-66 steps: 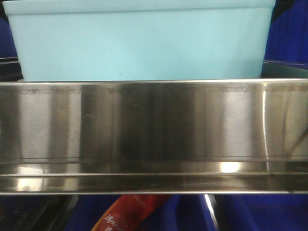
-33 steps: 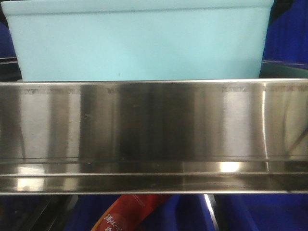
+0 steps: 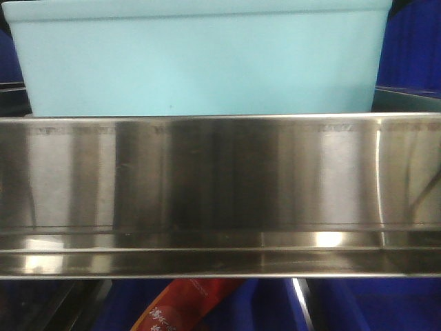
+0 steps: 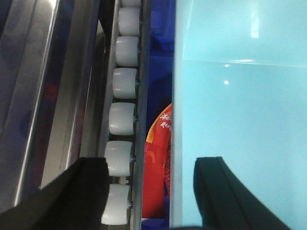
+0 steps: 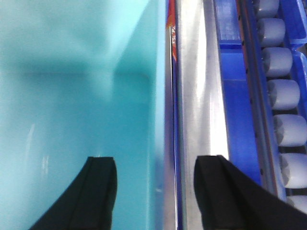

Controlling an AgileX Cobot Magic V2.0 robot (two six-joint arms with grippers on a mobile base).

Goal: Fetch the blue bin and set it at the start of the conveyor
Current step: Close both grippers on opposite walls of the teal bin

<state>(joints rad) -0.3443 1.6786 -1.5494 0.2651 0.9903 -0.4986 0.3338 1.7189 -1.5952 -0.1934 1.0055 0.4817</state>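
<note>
**Operator:** How do your left jaws stand?

**Me:** Spread wide, with nothing in them. My two black fingers (image 4: 84,191) straddle one long edge of the pale turquoise plastic bin (image 4: 240,96). One finger is over the tub's smooth pale surface. The other is outside it, over a row of white plastic rollers (image 4: 122,86) set in a metal track. I cannot tell whether either finger touches the wall.

**Operator:** What lies in the gap between them?

**Me:** A red packet with white writing (image 4: 158,158), lower down between the roller track and the bin's edge, with dark blue around it.

**Operator:** And your right jaws?

**Me:** Much the same: wide apart and empty. One finger is over the bin's inside, where an inner corner shows farther on. The other is past the wall, over a shiny stainless-steel shelf rail (image 5: 196,96). Just beyond the rail runs a dark royal-blue plastic crate (image 5: 237,96), and beyond that a second row of rollers, these ones grey (image 5: 283,96).

**Operator:** Where is the bin from the front?

**Me:** The steel rail (image 3: 220,186) fills the middle of that view from side to side. The bin (image 3: 200,62) is just behind and above it, square to the camera. Its foot is hidden by the rail's top edge and its thick rim is at the very top. Dark blue crates (image 3: 410,55) show at either side of it. Under the rail the red packet (image 3: 182,307) pokes up against more dark blue.
</note>
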